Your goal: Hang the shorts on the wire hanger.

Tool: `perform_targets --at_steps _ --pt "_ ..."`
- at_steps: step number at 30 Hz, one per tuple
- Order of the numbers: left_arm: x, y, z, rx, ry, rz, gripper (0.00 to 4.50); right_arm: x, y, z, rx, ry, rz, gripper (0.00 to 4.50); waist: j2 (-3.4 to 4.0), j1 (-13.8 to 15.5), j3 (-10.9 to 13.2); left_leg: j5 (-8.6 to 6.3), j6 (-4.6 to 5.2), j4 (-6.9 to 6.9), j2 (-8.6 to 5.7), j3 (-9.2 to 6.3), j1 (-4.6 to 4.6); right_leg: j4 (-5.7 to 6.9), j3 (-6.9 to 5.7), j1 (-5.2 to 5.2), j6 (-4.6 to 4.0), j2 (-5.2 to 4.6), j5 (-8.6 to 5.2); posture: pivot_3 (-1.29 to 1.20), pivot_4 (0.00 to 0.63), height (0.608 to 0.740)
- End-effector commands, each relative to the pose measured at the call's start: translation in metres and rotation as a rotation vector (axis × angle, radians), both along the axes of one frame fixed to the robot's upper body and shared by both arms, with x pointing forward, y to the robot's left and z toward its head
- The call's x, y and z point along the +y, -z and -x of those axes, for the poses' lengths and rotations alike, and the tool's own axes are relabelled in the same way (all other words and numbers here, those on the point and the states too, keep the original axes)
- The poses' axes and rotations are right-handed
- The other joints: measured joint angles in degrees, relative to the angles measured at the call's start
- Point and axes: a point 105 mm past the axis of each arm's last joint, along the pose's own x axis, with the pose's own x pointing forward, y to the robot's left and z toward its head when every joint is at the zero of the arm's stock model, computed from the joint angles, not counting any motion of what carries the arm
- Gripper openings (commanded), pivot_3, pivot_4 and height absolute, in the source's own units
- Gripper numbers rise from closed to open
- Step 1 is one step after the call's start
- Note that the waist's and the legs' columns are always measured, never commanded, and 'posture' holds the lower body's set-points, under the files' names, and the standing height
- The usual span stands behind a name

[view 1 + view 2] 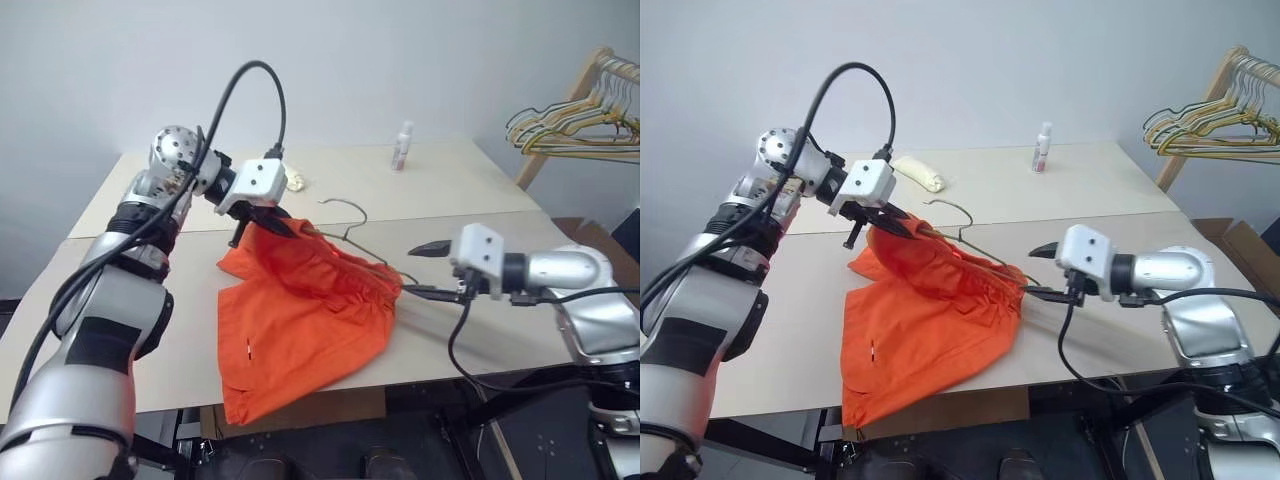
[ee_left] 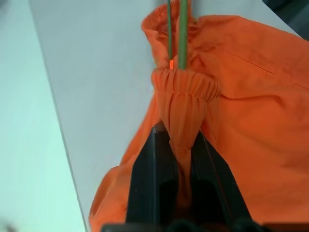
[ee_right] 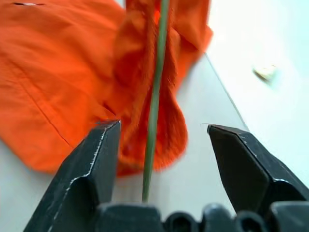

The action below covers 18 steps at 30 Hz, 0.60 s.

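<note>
You see your right hand (image 3: 161,159) with its two black fingers (image 3: 87,169) spread wide apart. A thin wire of the hanger (image 3: 153,106) runs up between them, touching neither. Beyond it the orange shorts (image 3: 72,67) lie bunched on the pale bench (image 3: 207,159).

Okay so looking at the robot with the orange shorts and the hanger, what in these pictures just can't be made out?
- Wire hanger: its lower bar runs inside the shorts, whose fabric hides part of it in both head views.
- Left gripper: the bunched waistband covers its fingertips, so whether the wire is pinched too is unclear.
- Small bottle at the table's far edge: label too small to read.
- Hanger rack: cut off by the frame edge.
</note>
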Motion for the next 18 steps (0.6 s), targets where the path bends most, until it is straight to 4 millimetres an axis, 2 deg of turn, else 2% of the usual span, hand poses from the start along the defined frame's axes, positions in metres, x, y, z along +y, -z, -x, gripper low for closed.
perform_targets --at_steps 1,4,7,8,11,13,15,18 --pt "0.010 -0.021 -0.002 -0.057 -0.031 0.060 0.00 -0.028 -0.019 0.006 -0.048 0.119 -0.082 3.21 0.00 0.03 0.00 0.00 0.00 0.00 0.00 -0.01 -0.03 0.02 -0.01 -0.01 0.01 0.00 0.01 -0.03 0.000 0.740" --pt "0.017 -0.024 -0.002 -0.062 -0.054 0.080 0.00 -0.043 -0.005 0.016 -0.006 0.193 -0.096 3.21 0.00 0.00 0.00 -0.01 0.01 0.03 -0.01 -0.03 -0.08 0.11 -0.02 -0.03 0.02 -0.01 0.01 -0.03 0.000 0.740" --pt "0.023 -0.030 -0.002 -0.065 -0.073 0.109 0.00 -0.040 0.018 0.028 0.094 0.225 -0.169 3.21 -0.01 -0.16 0.00 -0.01 0.02 0.07 0.00 -0.02 -0.06 0.45 0.02 -0.04 0.02 -0.01 0.01 -0.03 0.000 0.740" --pt "0.026 -0.032 -0.002 -0.069 -0.080 0.110 0.00 -0.035 0.026 0.031 0.127 0.234 -0.206 3.21 -0.01 -0.25 -0.01 -0.01 0.02 0.08 0.00 -0.02 -0.05 0.48 0.03 -0.03 0.02 0.00 0.01 -0.03 0.000 0.740" --pt "0.030 -0.035 -0.002 -0.080 -0.093 0.114 0.00 -0.010 0.047 0.033 0.192 0.232 -0.272 3.79 -0.01 -0.47 0.00 -0.01 0.02 0.08 0.04 0.02 0.07 0.50 0.10 -0.01 0.02 0.03 -0.01 -0.03 0.000 0.740" --pt "0.031 -0.036 -0.002 -0.082 -0.099 0.119 0.00 0.006 0.055 0.029 0.233 0.247 -0.311 4.47 -0.01 -0.56 -0.01 -0.01 0.02 0.07 0.04 0.04 0.13 0.50 0.13 0.00 0.03 0.03 -0.02 -0.02 0.000 0.740" --pt "0.032 -0.037 -0.002 -0.086 -0.102 0.120 0.00 0.022 0.061 0.024 0.250 0.245 -0.341 4.47 -0.01 -0.46 0.00 -0.01 0.02 0.07 0.04 0.04 0.14 0.51 0.13 0.02 0.02 0.03 -0.03 -0.02 0.000 0.740" --pt "0.034 -0.037 -0.001 -0.081 -0.106 0.124 0.00 0.039 0.065 0.006 0.265 0.310 -0.404 4.47 -0.01 -0.40 0.00 -0.01 0.02 0.08 0.03 0.01 0.10 0.59 0.10 0.00 0.03 0.02 -0.03 -0.01 0.000 0.740"
